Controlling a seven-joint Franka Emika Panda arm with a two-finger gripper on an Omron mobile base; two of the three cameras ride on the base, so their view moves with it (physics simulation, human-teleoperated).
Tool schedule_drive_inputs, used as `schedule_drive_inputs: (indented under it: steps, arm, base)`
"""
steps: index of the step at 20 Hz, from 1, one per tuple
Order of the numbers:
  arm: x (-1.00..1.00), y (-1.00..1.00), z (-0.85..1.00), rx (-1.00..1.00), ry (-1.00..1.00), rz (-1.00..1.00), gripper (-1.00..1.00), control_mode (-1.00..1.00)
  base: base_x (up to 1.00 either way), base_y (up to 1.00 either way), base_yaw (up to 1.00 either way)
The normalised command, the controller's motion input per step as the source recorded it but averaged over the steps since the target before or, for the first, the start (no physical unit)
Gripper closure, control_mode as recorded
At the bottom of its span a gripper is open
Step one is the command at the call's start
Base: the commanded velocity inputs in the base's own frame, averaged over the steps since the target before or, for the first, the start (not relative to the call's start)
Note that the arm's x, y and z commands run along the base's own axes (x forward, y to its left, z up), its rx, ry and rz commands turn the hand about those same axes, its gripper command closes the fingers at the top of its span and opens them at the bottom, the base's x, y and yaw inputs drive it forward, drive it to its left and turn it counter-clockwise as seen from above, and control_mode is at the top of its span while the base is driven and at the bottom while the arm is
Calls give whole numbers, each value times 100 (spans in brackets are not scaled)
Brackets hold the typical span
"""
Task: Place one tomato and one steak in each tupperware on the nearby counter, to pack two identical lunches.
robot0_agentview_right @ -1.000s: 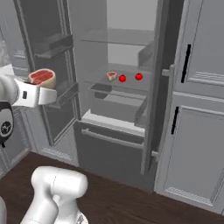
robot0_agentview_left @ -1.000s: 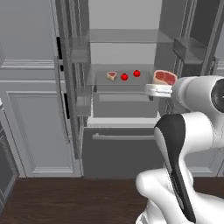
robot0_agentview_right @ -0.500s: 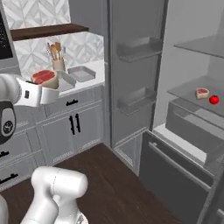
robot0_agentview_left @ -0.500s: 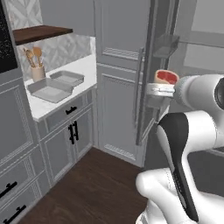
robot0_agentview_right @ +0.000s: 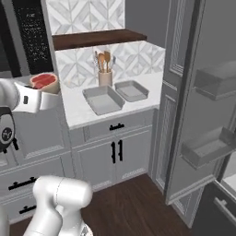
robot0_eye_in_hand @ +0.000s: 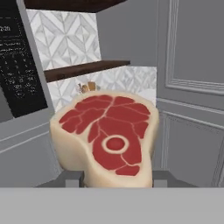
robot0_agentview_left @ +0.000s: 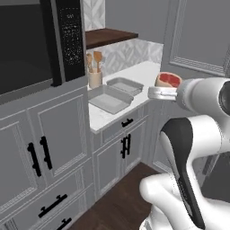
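While tool-held (robot0_eye_in_hand: 114, 179), steak (robot0_eye_in_hand: 107, 138) before shelf (robot0_eye_in_hand: 85, 70)

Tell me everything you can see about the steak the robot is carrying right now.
The steak is a raw-looking cut: red segmented meat with a round bone ring near the middle and a thick pale fat rim. It stands upright between the fingers of the gripper, held in the air short of the counter; nothing else touches it.
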Motion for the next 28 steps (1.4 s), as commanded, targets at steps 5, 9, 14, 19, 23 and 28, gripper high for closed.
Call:
schedule_drive_inputs:
  steps: [5,9,14,19,23,28]
  arm:
    - [0,0,0,0,0,0,100,100]
    - [0,0,0,0,0,0,100,100]
    - [0,0,0,0,0,0,100,100]
    - [0,0,0,0,0,0,100,100]
    - [0,0,0,0,0,0,100,100]
    - [0,0,0,0,0,0,100,100]
  base:
    - [98,-22,3]
    - [96,-20,0]
    - [68,0,-4]
    - [31,-4,-13]
    - [34,23,-24]
    - [53,5,-6]
